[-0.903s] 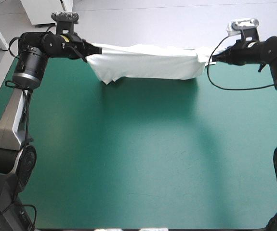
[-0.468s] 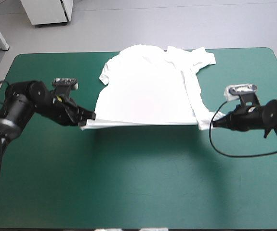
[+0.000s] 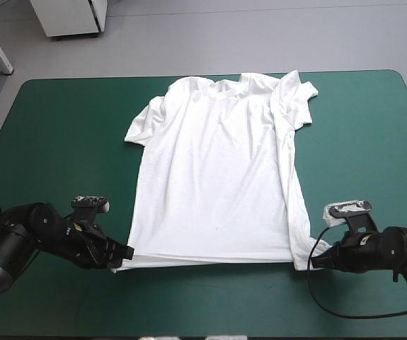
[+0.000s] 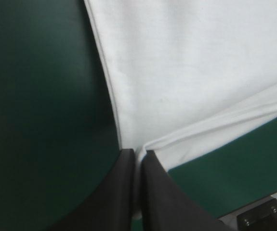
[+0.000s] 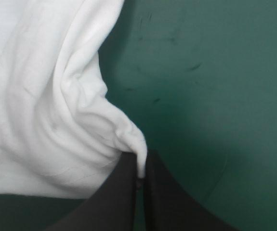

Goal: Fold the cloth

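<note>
The white T-shirt (image 3: 217,177) lies spread flat on the teal-green cover, collar toward the far edge, hem toward the near edge. Its right side is folded in a long ridge, with the right sleeve bunched near the collar. My left gripper (image 3: 127,253) is low at the hem's left corner, shut on the T-shirt (image 4: 186,82), a thin strip of cloth pinched between the black fingers (image 4: 119,192). At the hem's right corner my right gripper (image 3: 314,261) is shut on the T-shirt (image 5: 46,106), with a peak of cloth rising from its fingertips (image 5: 139,173).
Bare teal-green cover (image 3: 61,127) lies on both sides of the shirt and along the near edge. A white cabinet (image 3: 69,18) stands on the floor beyond the far left corner.
Earlier both grippers held the shirt hanging high at the far edge. They have drawn the hem toward the near edge and lowered it, so the shirt now lies flat.
</note>
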### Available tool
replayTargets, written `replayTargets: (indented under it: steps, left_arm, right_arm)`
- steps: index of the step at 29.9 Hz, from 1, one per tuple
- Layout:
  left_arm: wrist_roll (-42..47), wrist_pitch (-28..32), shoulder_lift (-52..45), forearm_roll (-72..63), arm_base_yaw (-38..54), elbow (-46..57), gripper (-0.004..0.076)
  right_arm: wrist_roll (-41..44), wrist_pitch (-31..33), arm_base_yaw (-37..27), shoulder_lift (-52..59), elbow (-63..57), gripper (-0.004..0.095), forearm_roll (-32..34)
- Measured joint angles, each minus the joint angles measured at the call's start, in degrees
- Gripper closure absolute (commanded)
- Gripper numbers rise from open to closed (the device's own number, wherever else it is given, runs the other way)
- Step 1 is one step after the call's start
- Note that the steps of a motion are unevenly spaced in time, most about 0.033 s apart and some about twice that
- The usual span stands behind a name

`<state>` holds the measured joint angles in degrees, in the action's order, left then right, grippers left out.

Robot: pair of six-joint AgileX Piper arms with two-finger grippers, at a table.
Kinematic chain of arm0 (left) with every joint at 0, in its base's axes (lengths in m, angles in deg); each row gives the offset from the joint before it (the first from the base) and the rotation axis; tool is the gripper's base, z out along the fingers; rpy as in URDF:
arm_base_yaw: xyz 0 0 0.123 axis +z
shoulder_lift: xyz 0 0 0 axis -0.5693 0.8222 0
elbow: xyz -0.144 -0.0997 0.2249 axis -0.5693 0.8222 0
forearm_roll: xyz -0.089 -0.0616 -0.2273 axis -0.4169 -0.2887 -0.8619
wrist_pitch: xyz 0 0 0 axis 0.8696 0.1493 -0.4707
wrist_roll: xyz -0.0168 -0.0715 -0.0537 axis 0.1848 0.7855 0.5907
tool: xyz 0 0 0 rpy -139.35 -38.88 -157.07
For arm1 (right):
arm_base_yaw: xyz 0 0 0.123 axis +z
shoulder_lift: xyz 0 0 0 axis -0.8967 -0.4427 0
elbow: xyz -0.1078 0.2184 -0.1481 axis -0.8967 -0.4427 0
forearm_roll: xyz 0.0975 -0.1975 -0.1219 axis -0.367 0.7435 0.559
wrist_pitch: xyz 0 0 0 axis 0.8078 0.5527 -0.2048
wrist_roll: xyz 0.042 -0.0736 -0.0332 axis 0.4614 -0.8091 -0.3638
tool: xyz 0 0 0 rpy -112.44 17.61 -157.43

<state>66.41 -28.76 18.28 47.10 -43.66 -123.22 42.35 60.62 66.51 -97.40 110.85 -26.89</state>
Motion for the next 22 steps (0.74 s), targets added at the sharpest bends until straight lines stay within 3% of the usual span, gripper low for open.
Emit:
replayTargets:
  steps: [10, 14, 19, 22]
  left_arm:
    - [-1.9, 0.5, -0.1, 0.2, 0.0, 3.2, 0.0732]
    - [-1.9, -1.6, -0.1, 0.5, -0.2, 3.9, 0.0692]
    - [-1.9, -4.0, -0.2, 4.3, -0.6, 6.5, 0.0545]
    - [-1.9, -4.8, -1.2, 4.8, -0.6, 6.9, 0.0467]
  right_arm:
    - [0.7, 1.2, 3.6, 2.7, -3.8, 0.0902, 1.3]
    - [0.8, 2.8, 5.1, 2.9, -3.8, 0.0762, 1.7]
    - [1.0, 5.1, 5.6, 5.0, -3.8, 0.0506, 5.9]
    - [1.5, 6.3, 5.7, 7.3, -3.8, 0.0469, 6.7]
